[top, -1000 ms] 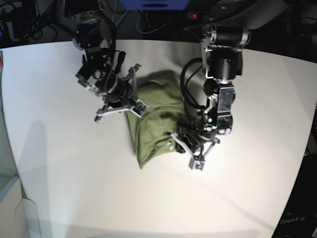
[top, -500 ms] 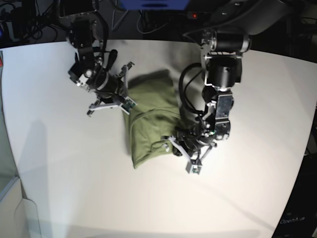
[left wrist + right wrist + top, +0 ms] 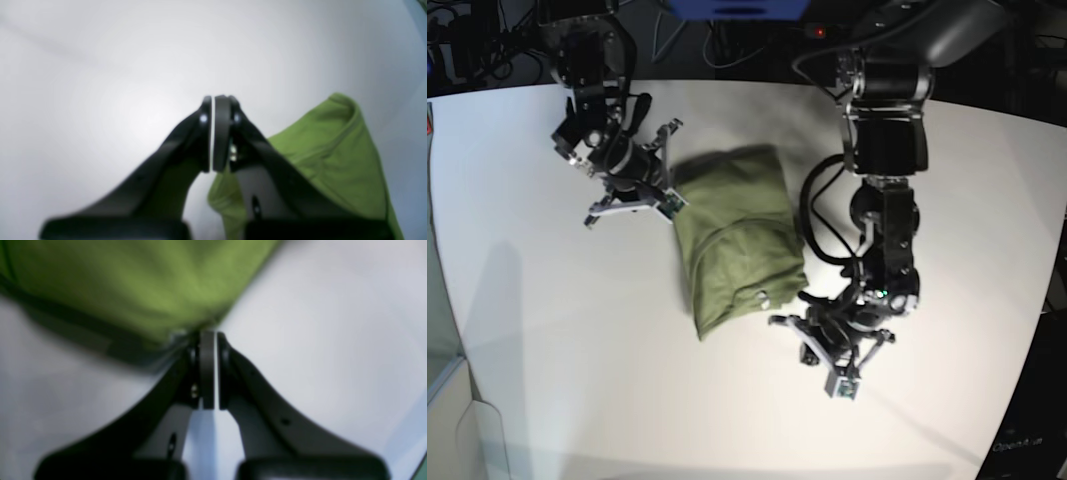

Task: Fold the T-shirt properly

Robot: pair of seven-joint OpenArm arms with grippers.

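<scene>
The green T-shirt [image 3: 737, 230] lies as a folded, wrinkled bundle in the middle of the white table [image 3: 547, 330]. My right gripper [image 3: 639, 190] is at the shirt's left edge. In the right wrist view it [image 3: 208, 340] is shut, its tips at the rim of the blurred shirt [image 3: 133, 280], with no cloth visible between the pads. My left gripper [image 3: 824, 352] is off the shirt's front right corner, over bare table. In the left wrist view it [image 3: 212, 103] is shut and empty, with the shirt [image 3: 327, 160] behind and to its right.
Dark cables and equipment [image 3: 487, 40] line the table's back edge. The table's curved front edge [image 3: 757, 468] and right edge [image 3: 1042, 300] are well clear of the left arm. A black cable loop [image 3: 812, 215] on the left arm hangs beside the shirt's right side.
My left gripper has drawn away from the shirt's right edge, toward the front right. My right gripper has moved left and back along the shirt's left edge. The shirt lies flatter and squarer.
</scene>
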